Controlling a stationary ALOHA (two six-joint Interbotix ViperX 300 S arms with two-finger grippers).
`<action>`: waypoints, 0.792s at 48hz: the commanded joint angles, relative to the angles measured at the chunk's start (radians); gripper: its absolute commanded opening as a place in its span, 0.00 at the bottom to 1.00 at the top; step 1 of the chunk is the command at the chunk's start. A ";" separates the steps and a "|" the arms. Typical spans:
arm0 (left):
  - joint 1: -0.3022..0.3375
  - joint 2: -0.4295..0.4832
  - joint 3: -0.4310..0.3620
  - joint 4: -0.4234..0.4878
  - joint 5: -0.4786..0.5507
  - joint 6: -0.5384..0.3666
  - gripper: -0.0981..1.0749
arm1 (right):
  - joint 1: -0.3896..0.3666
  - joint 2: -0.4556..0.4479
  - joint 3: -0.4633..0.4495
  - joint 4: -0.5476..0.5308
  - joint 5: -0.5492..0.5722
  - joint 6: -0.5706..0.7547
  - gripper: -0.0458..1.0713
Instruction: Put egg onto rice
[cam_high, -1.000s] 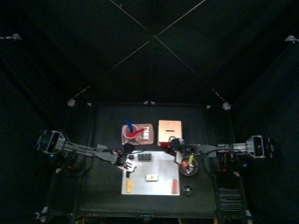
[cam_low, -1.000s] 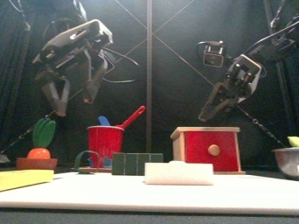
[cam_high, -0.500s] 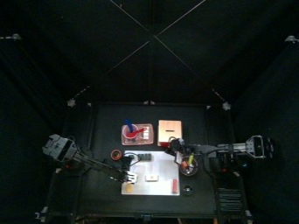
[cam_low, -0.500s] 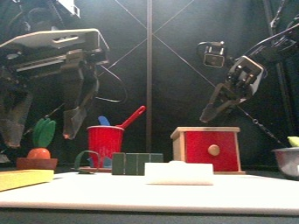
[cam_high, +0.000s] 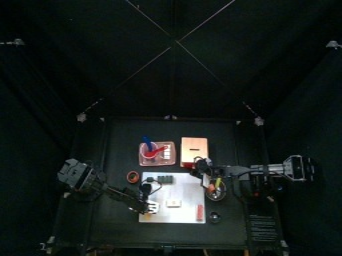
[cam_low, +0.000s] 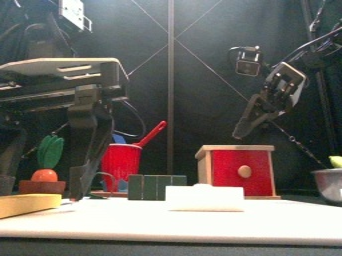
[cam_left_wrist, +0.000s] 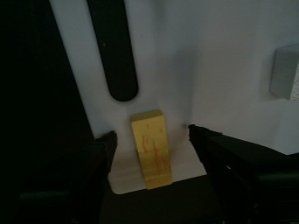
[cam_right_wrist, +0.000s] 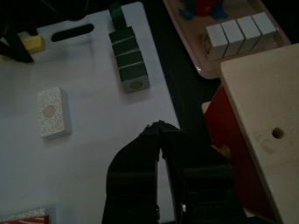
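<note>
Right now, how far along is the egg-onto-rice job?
Done: the left gripper is open and lined up either side of the egg, which lies flat at the board's corner. In hand: nothing is gripped yet. Left: close on the egg, lift it and set it on the rice, the white block mid-board, which is bare. The right gripper hangs shut, above the board.

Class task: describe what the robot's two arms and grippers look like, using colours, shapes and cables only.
Both arms are black with jointed links and loose black cables. The left gripper has two long, flat black jaws under a broad grey block. The right gripper is slimmer, with a small boxy camera above.
</note>
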 joint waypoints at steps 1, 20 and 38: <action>-0.015 -0.002 -0.026 -0.008 -0.005 -0.011 0.92 | 0.005 -0.021 -0.006 -0.002 -0.003 0.000 0.28; -0.026 0.003 -0.023 -0.009 -0.005 -0.032 0.87 | 0.009 -0.023 0.006 0.005 -0.003 0.000 0.28; -0.029 0.011 -0.020 -0.021 -0.005 -0.032 0.70 | 0.012 -0.023 0.011 0.005 -0.003 0.002 0.28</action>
